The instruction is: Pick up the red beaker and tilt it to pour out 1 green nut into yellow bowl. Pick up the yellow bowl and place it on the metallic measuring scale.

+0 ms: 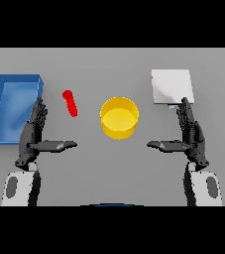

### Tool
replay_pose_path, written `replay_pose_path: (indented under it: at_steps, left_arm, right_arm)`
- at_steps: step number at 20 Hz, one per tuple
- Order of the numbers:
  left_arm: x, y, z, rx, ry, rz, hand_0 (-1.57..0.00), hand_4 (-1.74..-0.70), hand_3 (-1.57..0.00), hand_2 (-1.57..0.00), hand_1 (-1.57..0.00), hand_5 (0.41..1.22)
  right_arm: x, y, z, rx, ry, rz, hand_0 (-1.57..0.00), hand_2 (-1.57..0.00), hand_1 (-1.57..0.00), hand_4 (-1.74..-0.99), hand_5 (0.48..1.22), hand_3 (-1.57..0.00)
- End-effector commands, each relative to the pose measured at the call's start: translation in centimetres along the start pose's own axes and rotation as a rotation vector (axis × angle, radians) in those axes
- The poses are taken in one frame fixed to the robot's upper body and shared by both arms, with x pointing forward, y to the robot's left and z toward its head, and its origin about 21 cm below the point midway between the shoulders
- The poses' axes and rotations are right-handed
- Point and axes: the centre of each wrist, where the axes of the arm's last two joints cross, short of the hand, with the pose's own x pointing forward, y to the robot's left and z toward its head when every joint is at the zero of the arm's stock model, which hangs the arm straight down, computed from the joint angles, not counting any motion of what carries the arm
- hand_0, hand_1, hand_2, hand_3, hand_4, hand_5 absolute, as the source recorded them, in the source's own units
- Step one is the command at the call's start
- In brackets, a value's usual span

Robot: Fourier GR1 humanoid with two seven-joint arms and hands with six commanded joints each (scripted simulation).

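Observation:
The red beaker [70, 102] is a slim red tube standing on the table, left of centre. The yellow bowl [119, 117] sits at the centre, round and hollow, with nothing visible inside. The metallic measuring scale [171, 86] is a pale square plate at the back right. My left hand [33, 134] rests open near the table's left front, fingers straight and thumb pointing inward, a short way left and nearer than the beaker. My right hand [192, 134] mirrors it on the right, open, its fingertips reaching the scale's near edge. No green nut shows.
A blue tray [2, 106] with raised walls lies at the far left, just beside my left hand. The grey table [114, 168] spreads between the two hands.

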Motion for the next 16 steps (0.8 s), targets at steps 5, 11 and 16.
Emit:
replay_pose_path:
  at_steps: [5, 11, 16]
  left_arm:
    - [0.1, -0.6, -0.4, -0.002, 0.004, 0.001, 0.00, -1.20, 0.00, 0.00, 0.00, 0.652]
    - [1.5, -1.1, 1.6, -0.072, -0.012, -0.172, 0.00, -1.22, 0.00, 0.00, 0.00, 0.658]
    - [1.7, -1.8, 1.3, -0.109, 0.003, -0.207, 0.00, -1.25, 0.00, 0.00, 0.00, 0.679]
  right_arm:
    - [0.0, 0.5, -0.1, 0.002, 0.001, -0.001, 0.00, 0.00, 0.00, -1.245, 0.681, 0.00]
    - [1.1, 1.0, 2.5, 0.045, -0.145, 0.315, 0.00, 0.00, 0.00, -1.235, 0.678, 0.00]
    - [0.9, 0.9, 2.7, 0.059, -0.138, 0.297, 0.00, 0.00, 0.00, -1.254, 0.682, 0.00]
